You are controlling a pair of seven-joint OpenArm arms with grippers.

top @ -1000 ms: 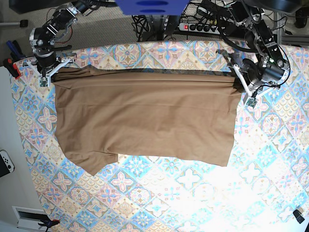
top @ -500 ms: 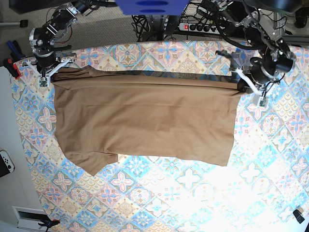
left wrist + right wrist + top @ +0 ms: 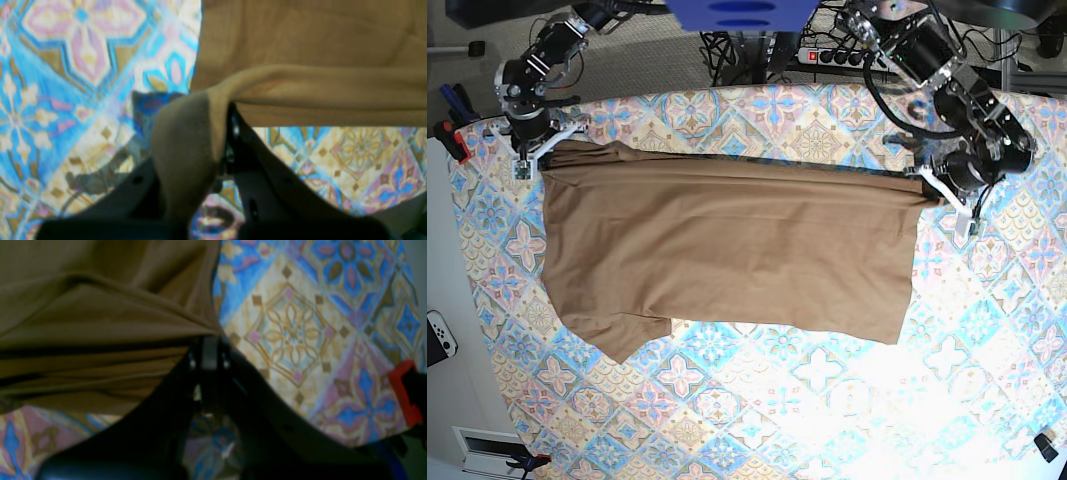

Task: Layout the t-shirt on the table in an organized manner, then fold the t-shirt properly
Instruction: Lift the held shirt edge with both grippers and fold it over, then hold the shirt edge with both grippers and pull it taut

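The tan-brown t-shirt (image 3: pixel 727 250) lies spread across the table (image 3: pixel 757 410), one sleeve pointing to the near left. Its far edge runs taut between my two grippers. My left gripper (image 3: pixel 927 186), on the right in the base view, is shut on that edge's corner. In the left wrist view the left gripper (image 3: pixel 222 133) has t-shirt (image 3: pixel 300 40) fabric draped over one finger above the table (image 3: pixel 66 66). My right gripper (image 3: pixel 537 150) is shut on the opposite corner. In the right wrist view the right gripper (image 3: pixel 208 343) pinches bunched t-shirt (image 3: pixel 100 306) folds over the table (image 3: pixel 293 326).
A red clamp (image 3: pixel 452 140) grips the table's left edge and shows beside my right gripper as a red clamp (image 3: pixel 403 390). A power strip (image 3: pixel 837 55) and cables lie beyond the far edge. A white controller (image 3: pixel 439 338) sits left of the table.
Both grippers have lowered the shirt's far edge slightly. The left arm's wrist has turned, and the far edge now runs straighter.
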